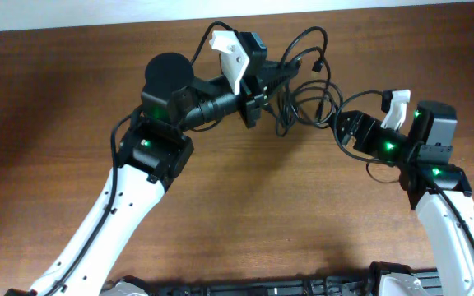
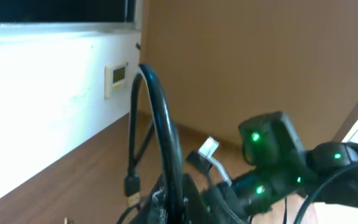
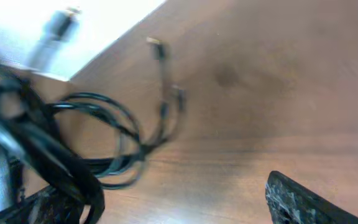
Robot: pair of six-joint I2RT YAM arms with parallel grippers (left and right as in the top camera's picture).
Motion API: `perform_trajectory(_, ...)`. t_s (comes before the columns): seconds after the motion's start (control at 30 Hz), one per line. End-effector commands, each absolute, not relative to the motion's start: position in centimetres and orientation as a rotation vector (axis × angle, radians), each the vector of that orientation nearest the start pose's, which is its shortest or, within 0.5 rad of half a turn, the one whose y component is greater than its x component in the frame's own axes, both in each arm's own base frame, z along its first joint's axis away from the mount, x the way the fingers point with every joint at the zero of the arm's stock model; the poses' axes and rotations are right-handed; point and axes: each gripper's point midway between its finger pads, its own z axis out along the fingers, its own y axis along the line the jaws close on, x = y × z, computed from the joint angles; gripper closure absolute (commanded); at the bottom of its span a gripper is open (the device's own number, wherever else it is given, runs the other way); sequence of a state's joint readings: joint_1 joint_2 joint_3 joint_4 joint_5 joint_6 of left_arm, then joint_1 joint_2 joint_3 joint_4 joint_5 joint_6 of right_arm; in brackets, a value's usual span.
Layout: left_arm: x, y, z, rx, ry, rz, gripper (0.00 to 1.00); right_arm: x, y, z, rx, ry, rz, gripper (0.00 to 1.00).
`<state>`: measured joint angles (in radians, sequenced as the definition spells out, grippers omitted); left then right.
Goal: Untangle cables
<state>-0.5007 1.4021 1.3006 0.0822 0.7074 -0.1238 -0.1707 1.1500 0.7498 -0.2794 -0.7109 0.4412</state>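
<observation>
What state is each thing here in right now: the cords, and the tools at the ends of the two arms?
Cables: tangled in loops, one part raised at the left tool, the rest hanging in the air.
Left tool: shut, apparently pinching the cables.
Right tool: open wide, holding nothing, close beside the loops.
Arm lights: glowing green.

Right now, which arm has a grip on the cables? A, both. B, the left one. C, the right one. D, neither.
B: the left fingers are shut on the cables, while the right fingers stand wide apart with nothing pinched between them.
</observation>
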Motion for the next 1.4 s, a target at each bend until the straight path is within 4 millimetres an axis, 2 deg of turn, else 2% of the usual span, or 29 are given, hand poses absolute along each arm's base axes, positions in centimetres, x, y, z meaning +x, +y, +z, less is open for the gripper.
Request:
perform_trajectory(0.0,31.5,-29.5,42.8,0.905,1.369,-0.970,1.00,32.8,8.3,21.5,0.032,2.079,1.139,0.11)
perform_trajectory(0.07,31.5,-29.5,42.6,0.906,1.381,-0.974,1.00,32.5,9.4,23.7,-0.106,1.983,1.207,0.11)
perform_trajectory(0.13,31.5,-29.5,42.3,0.907,1.395,-0.977,1.00,32.3,9.8,24.9,-0.179,1.927,1.229,0.11)
perform_trajectory(0.2,31.4,-29.6,42.0,0.910,1.408,-0.983,1.00,32.3,9.9,25.4,-0.209,1.901,1.228,0.11)
perform_trajectory(0.33,28.3,-30.4,42.0,1.100,1.286,-1.067,1.00,33.4,9.1,25.2,-0.158,1.905,1.145,0.11)
perform_trajectory(0.4,27.9,-30.5,42.0,1.115,1.277,-1.083,1.00,33.9,8.6,25.0,-0.131,1.910,1.111,0.11)
perform_trajectory(0.53,26.0,-30.6,42.1,1.205,1.208,-1.150,1.00,35.7,6.1,23.3,0.043,1.965,0.928,0.11)
perform_trajectory(0.6,25.4,-30.6,42.1,1.238,1.180,-1.167,1.00,36.4,3.7,21.3,0.226,2.030,0.797,0.11)
perform_trajectory(0.7,25.4,-30.6,42.1,1.238,1.181,-1.168,1.00,36.3,1.3,18.8,0.427,2.102,0.673,0.11)
perform_trajectory(0.8,25.6,-30.5,42.1,1.231,1.185,-1.160,1.00,35.6,0.8,17.4,0.484,2.157,0.632,0.10)
perform_trajectory(0.93,27.5,-29.5,42.0,1.170,1.231,-1.104,1.00,34.9,1.3,16.8,0.488,2.196,0.667,0.07)
perform_trajectory(1.13,28.6,-28.7,41.8,1.133,1.269,-1.082,1.00,34.1,4.2,17.8,0.346,2.197,0.856,0.07)
perform_trajectory(1.3,30.7,-28.2,41.6,1.010,1.366,-1.029,1.00,32.7,7.2,19.3,0.195,2.176,1.081,0.08)
perform_trajectory(1.33,31.1,-28.1,41.6,0.992,1.377,-1.019,1.00,32.4,7.6,19.5,0.198,2.174,1.129,0.07)
perform_trajectory(1.37,31.4,-28.0,41.7,0.974,1.385,-1.004,1.00,32.2,7.9,19.7,0.229,2.175,1.174,0.00)
